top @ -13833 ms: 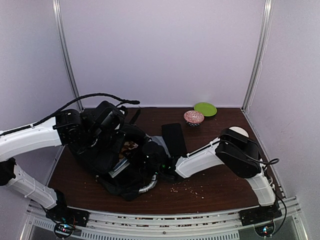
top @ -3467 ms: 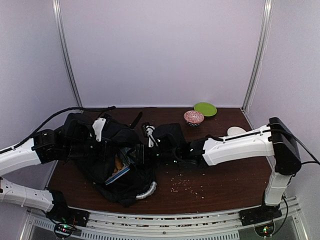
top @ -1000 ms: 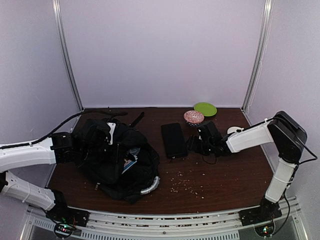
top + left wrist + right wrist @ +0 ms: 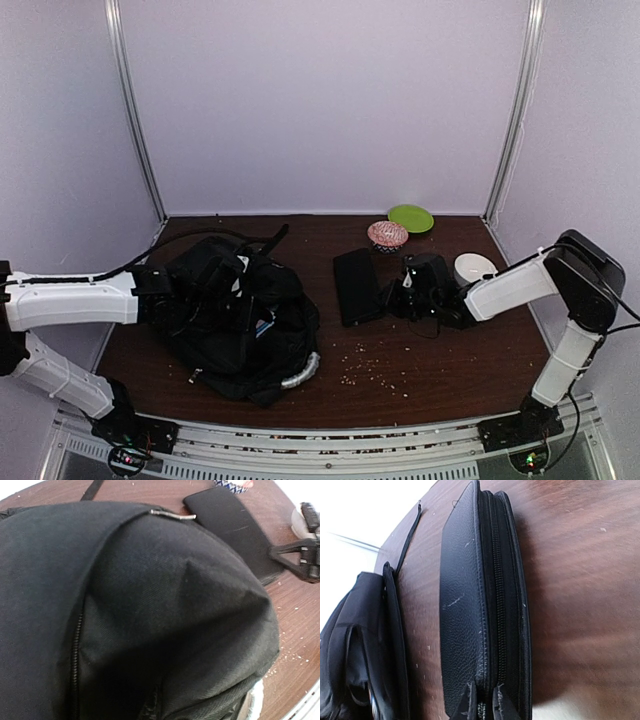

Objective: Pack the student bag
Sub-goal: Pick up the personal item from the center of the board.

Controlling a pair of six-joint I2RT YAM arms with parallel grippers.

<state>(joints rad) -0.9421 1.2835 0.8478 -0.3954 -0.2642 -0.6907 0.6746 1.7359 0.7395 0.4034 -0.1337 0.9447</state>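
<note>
**Bag slumped at left, case pinched at centre**

Top view: The bag (image 4: 245, 330) lies crumpled on the left half of the worktop (image 4: 450, 370). Its grey handle (image 4: 298, 376) is close to the front edge, and a strap (image 4: 271, 240) trails toward the back wall. The left arm (image 4: 70, 300) comes in low from the left and ends on the bag's top. Its fingers cannot be picked out there, black on black. A narrow bare strip parts the bag from the case (image 4: 356, 286), which lies flat at centre. The right arm (image 4: 505, 283) stretches in from the right, and its wrist end meets the case's right edge. The most open room is at the front right, scattered with crumbs (image 4: 372, 372). At the back right a plate (image 4: 411, 217) sits by the corner with a bowl (image 4: 388, 235) just beside it. A white disc (image 4: 474, 267) lies behind the right forearm.

Left wrist: Bag fabric fills nearly the whole view. A zip (image 4: 76, 650) runs down the left and a metal pull (image 4: 172, 515) shows near the top, details the top view loses. The left fingers do not show. They are together, but whether they hold fabric I cannot tell. The case lies beyond the bag, upper right.

Right wrist: The right fingers (image 4: 468, 703) stand close together at the bottom edge, pinching the near end of the case at its zipped seam (image 4: 496, 610). Only this view makes the case's thickness plain. The bag lies well apart from these fingers, at the far left across bare worktop.
</note>
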